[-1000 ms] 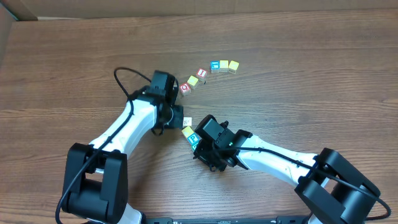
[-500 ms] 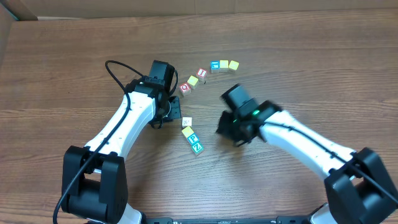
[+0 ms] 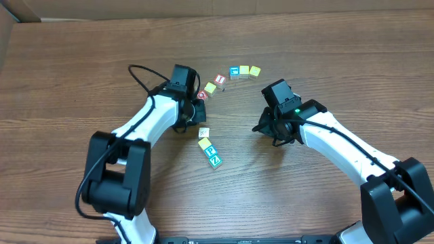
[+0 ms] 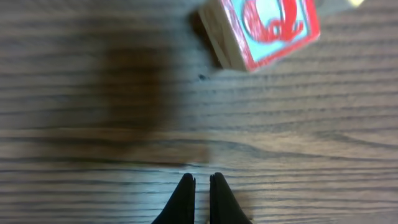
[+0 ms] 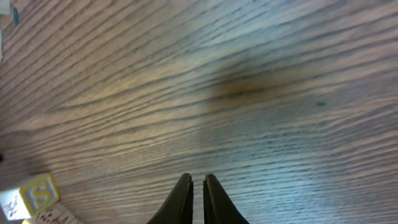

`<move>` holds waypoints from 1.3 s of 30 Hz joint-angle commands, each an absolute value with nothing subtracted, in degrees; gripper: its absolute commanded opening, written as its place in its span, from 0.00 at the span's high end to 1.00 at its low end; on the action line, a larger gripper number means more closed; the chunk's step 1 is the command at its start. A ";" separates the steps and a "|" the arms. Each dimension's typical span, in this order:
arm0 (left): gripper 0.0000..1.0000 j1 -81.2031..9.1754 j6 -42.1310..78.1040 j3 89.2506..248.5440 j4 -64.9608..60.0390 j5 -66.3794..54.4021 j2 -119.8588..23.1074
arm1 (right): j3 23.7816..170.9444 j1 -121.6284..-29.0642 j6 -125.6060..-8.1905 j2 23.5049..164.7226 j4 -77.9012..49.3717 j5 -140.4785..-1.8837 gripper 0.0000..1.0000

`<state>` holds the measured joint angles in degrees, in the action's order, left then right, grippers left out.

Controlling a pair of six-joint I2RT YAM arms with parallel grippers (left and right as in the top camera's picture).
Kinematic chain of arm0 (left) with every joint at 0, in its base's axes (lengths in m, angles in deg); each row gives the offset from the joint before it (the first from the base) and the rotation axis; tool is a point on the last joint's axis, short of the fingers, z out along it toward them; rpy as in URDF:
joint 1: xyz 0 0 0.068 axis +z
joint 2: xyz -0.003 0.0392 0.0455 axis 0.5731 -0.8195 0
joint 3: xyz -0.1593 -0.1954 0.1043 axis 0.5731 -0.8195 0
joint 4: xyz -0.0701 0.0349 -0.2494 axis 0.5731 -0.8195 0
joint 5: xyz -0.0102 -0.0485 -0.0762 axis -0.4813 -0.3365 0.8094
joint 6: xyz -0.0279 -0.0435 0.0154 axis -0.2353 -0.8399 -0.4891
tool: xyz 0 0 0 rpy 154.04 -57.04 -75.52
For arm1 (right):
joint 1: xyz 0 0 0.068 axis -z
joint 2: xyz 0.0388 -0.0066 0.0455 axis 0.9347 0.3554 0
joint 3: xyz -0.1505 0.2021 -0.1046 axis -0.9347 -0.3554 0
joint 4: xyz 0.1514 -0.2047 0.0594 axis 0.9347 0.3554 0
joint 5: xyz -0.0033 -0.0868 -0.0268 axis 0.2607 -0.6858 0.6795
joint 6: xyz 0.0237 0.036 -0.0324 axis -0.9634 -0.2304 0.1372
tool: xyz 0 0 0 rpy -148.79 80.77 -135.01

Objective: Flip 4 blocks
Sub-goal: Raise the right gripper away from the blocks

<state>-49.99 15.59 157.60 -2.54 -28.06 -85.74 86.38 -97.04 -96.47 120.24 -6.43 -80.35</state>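
Mid-table, just left of centre | blocks (image 3: 209, 150) sit in a short diagonal row, both arms clear | right gripper (image 5: 198, 182) has withdrawn rightward, tips together, empty | left gripper (image 4: 200, 182) pressed together, empty, near red Q cube (image 4: 264, 28) | I judge one flip just finished.

1. Pretty standard look: left arm (image 3: 146, 129) and right arm (image 3: 339, 146) both have white links with chunky black joints
2. Thin black cable (image 3: 130, 70) loops off the left one
3. Tiny green light (image 3: 296, 110) on the right wrist
4. Fingers (image 4: 185, 199) are black and taper to points
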 commanded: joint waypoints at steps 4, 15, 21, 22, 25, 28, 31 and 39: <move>0.96 -50.41 19.83 158.08 -2.36 -21.64 -85.81 | 87.19 -97.30 -96.01 120.88 -6.84 -83.26 0.90; 0.96 -50.38 20.64 158.10 -5.77 -22.16 -85.78 | 87.19 -97.30 -96.03 121.75 -6.82 -83.21 0.92; 0.96 -50.38 20.66 158.10 -7.08 -22.18 -85.78 | 87.19 -97.30 -96.03 121.75 -6.80 -83.02 0.92; 0.96 -50.38 20.66 158.10 -7.26 -22.18 -85.78 | 87.19 -97.30 -96.01 121.75 -6.80 -83.02 0.92; 0.96 -50.36 20.66 158.23 -7.96 -22.25 -85.78 | 87.19 -97.30 -96.01 121.75 -6.78 -82.99 0.92; 0.96 -50.32 20.58 159.91 -10.34 -25.51 -85.78 | 87.19 -97.30 -95.99 121.75 -6.60 -82.54 0.94; 0.96 -50.30 19.31 162.56 -13.55 -28.79 -85.78 | 87.19 -97.54 -95.97 121.75 -6.65 -82.16 0.93; 0.96 -50.34 18.46 167.17 -16.11 -30.62 -85.78 | 87.19 -100.19 -84.08 121.95 -12.53 -73.73 0.94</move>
